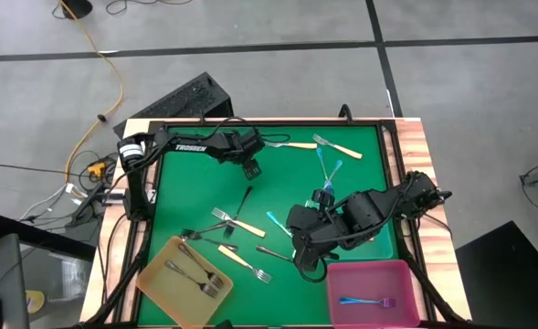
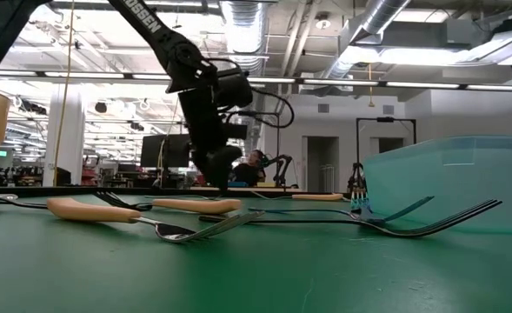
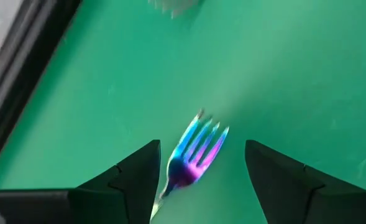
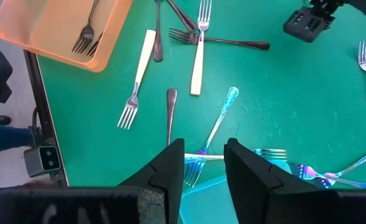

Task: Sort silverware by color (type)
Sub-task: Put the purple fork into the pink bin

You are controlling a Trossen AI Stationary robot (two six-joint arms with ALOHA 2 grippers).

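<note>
Forks of three kinds lie scattered on the green table (image 1: 360, 183): dark-grey metal ones, cream-handled ones (image 4: 198, 62) and iridescent blue-purple ones (image 4: 217, 127), with two grey forks (image 1: 195, 272) in the yellow tray (image 1: 159, 283) and one blue-purple fork (image 1: 367, 301) in the pink tray (image 1: 342, 274). The left gripper (image 3: 201, 174), near the table's far edge, hangs with jaws released on either side of a blue-purple fork (image 3: 195, 158) whose handle is cut off by the wrist view's edge. The right gripper (image 4: 204, 165), beside the pink tray, holds its jaws partly apart above crossed blue-purple forks; whether it grips one cannot be told.
</note>
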